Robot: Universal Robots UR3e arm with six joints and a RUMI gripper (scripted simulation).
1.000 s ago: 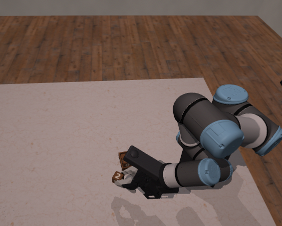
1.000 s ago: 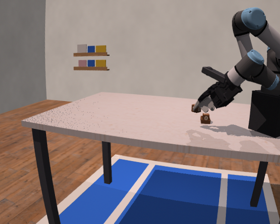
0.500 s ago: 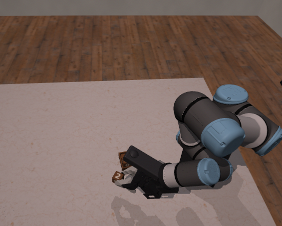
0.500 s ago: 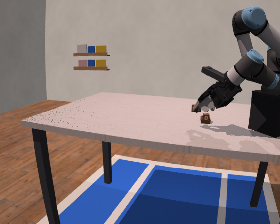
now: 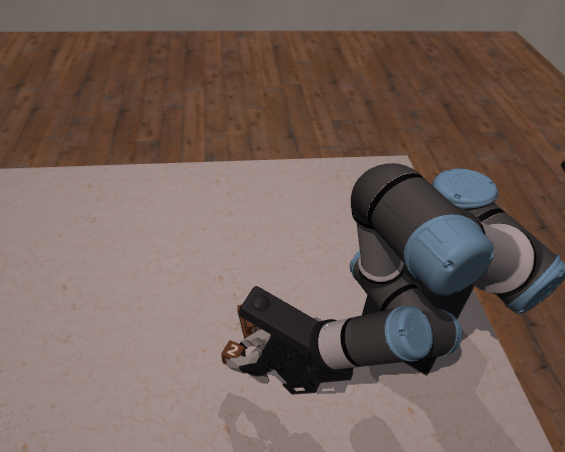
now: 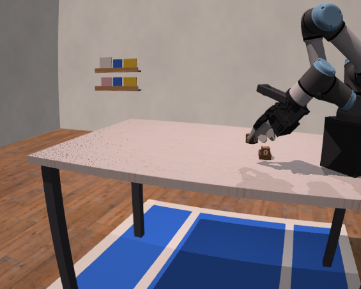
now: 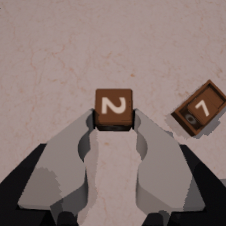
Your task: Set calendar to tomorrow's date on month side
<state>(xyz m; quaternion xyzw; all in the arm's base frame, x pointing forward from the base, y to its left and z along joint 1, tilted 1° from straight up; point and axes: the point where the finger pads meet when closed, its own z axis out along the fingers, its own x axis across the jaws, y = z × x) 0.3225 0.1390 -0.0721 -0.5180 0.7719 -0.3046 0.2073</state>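
Wrist view: the 2 cube [image 5: 232, 351] [image 6: 250, 139] [image 7: 114, 107] is pinched between the fingers [image 5: 251, 353] [image 6: 264, 133], one fingertip pressed against each of two opposite sides. The numeral 2 is turned sideways in this view, on the face presented to the camera. A second numeral cannot be read on the narrow dark face below it.

The tray [image 5: 241, 320] [image 6: 264, 157] [image 7: 182, 125] is located on the bench [image 5: 131, 250] [image 6: 179, 150] [image 7: 45, 50], to the right of the 2 cube in the wrist view and apart from it. One cube, the 7 cube [image 6: 265, 151] [image 7: 202, 108], is seated in the tray. Its 7 is shown on top; on a side face, a 0 is shown and is seen upright in the exterior view. The month's name cannot be read in any view.

In the exterior view, the 2 cube is held above the bench, clear of the tray. The arm [image 5: 371, 340] [image 6: 313, 81] is extended, with the fingers angled downward. In the top view, the tray is partly covered by the dark bar [image 5: 281, 320] [image 6: 272, 92] mounted at the wrist.
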